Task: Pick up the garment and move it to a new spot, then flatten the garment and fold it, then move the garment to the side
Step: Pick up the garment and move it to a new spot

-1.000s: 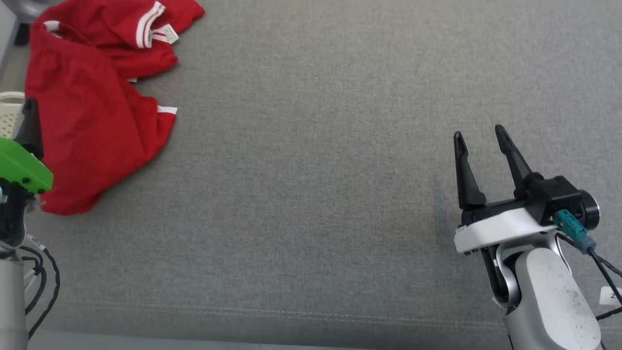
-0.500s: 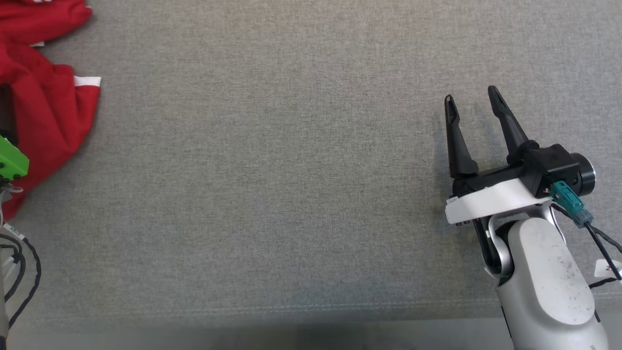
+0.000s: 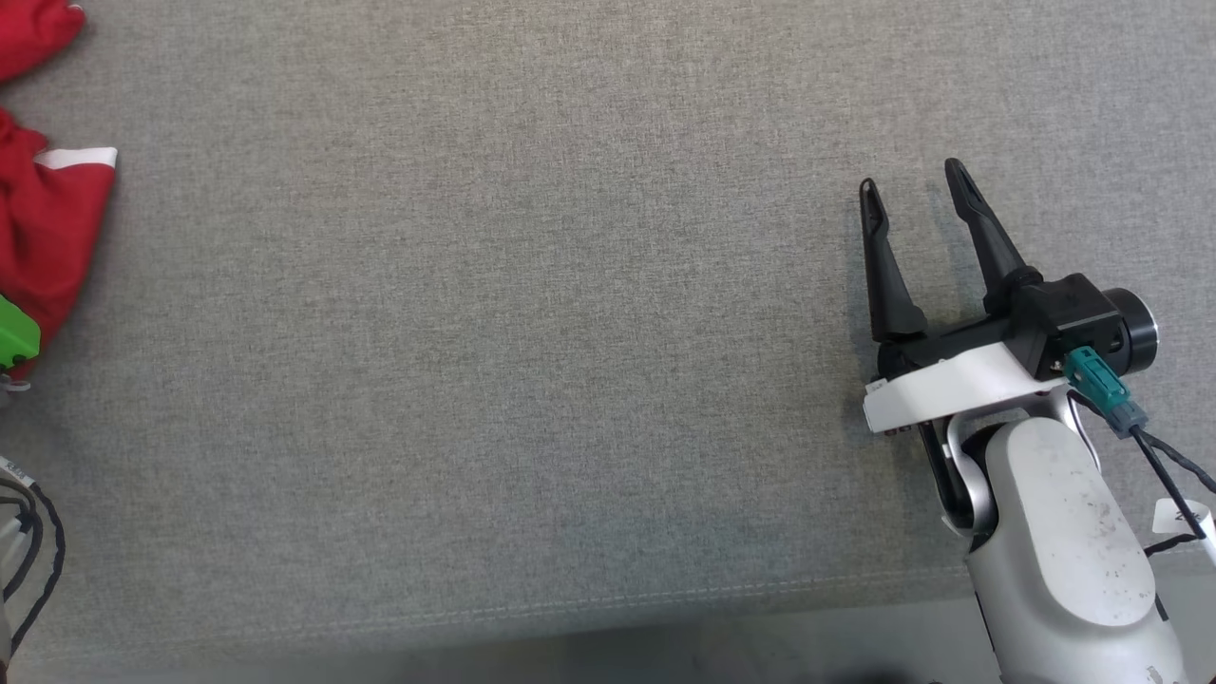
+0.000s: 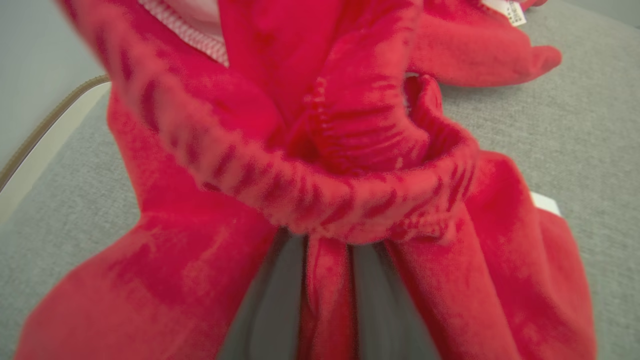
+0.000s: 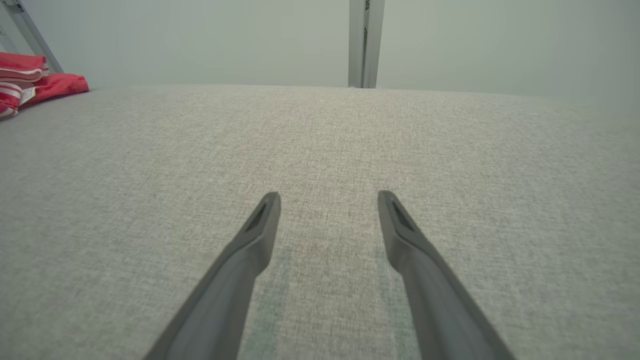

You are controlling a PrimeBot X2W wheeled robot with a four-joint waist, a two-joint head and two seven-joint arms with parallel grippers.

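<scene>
View further R; garment (image 3: pixel 43 228) at edge

light: bright, even, diffuse; no glare
shadows: faint soft patch on the worktop (image 3: pixel 570 380) just left of the right hand (image 3: pixel 910 177); pale streaks under its fingers (image 5: pixel 250 260) in the right wrist view
head view: sharp, flat exposure
left wrist view: garment (image 4: pixel 320 190) very close, smeared, out of focus
right wrist view: fingers soft toward the bottom edge; far worktop edge bowed by the wide angle
</scene>
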